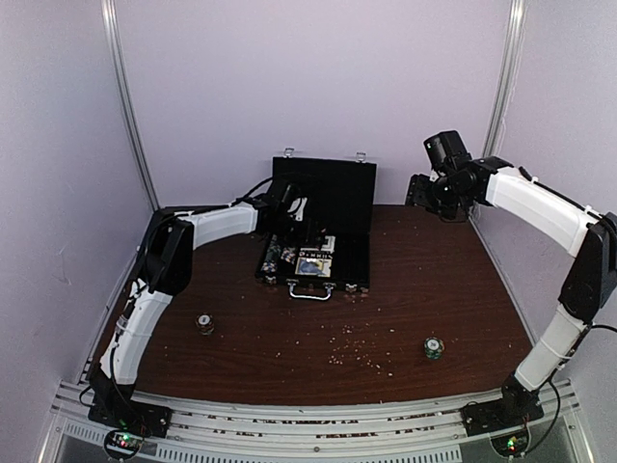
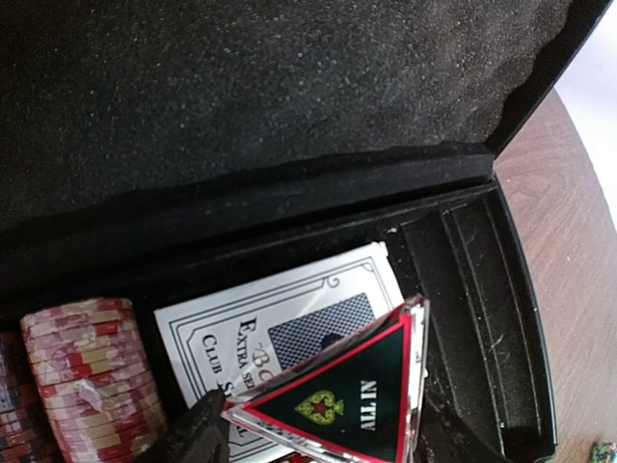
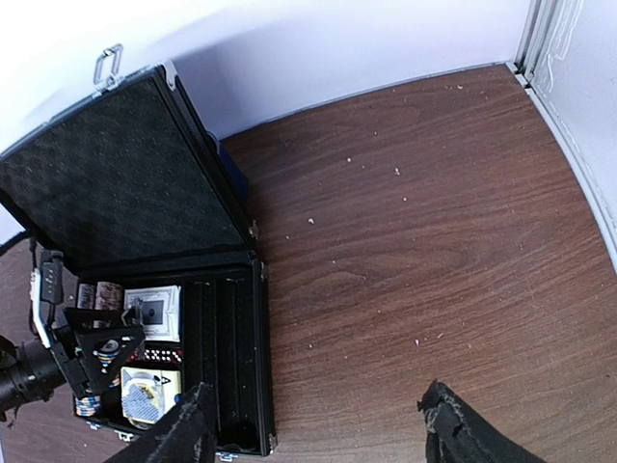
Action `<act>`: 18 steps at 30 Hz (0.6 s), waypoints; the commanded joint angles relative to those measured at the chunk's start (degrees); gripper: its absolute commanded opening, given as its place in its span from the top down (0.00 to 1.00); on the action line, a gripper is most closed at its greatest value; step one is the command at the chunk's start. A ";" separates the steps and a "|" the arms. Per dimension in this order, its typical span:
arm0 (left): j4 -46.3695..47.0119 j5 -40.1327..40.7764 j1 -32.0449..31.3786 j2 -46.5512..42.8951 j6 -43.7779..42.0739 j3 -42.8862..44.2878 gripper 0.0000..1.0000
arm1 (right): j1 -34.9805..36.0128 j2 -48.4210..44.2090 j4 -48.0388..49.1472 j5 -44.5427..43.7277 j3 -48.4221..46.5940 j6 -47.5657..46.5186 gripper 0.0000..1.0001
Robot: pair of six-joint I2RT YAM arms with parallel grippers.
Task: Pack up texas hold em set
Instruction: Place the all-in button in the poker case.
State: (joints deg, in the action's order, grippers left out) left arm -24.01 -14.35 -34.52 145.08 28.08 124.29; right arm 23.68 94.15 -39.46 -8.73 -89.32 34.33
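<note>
There's the left end effector (image 1: 291,212) releasing the triangular plaque (image 2: 337,400) over the open case (image 1: 328,188); the right end effector (image 3: 318,429) hangs far right, fingers apart, empty.

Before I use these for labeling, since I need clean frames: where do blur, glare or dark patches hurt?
Top external: soft and hazy, case interior nearly black. Left wrist: card deck crisp, ALL IN triangle glinting at its edge, wall blown out. Right wrist: wall overexposed, own fingertips blurred.
</note>
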 commanded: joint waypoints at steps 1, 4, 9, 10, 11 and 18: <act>1.27 1.18 0.16 1.15 0.99 1.47 0.32 | -0.39 -0.35 -0.41 -1.08 -1.98 -3.73 0.27; 1.33 1.30 0.23 0.63 1.12 1.78 0.28 | -0.43 -1.13 -0.07 -1.02 -1.21 -5.01 0.26; 1.33 1.60 0.25 -0.79 1.29 2.35 0.24 | -0.39 -1.95 -1.98 -1.40 0.42 -5.36 0.24; 1.33 1.68 0.17 -1.25 1.29 2.44 0.24 | -0.39 -2.28 -2.28 -1.65 0.92 -5.47 0.24; 1.37 1.69 0.20 -1.85 1.29 2.51 0.24 | -0.39 -2.66 -2.30 -1.67 1.35 -5.73 0.24; 2.74 3.27 0.18 -9.22 0.23 -0.23 0.24 | -0.39 -4.57 -1.91 0.17 2.69 -10.66 0.22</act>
State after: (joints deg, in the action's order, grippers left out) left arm -24.14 -12.75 -34.72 143.90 29.06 125.03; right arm 23.64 92.23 -41.04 -8.97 -87.22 27.49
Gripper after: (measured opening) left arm 0.762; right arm 0.773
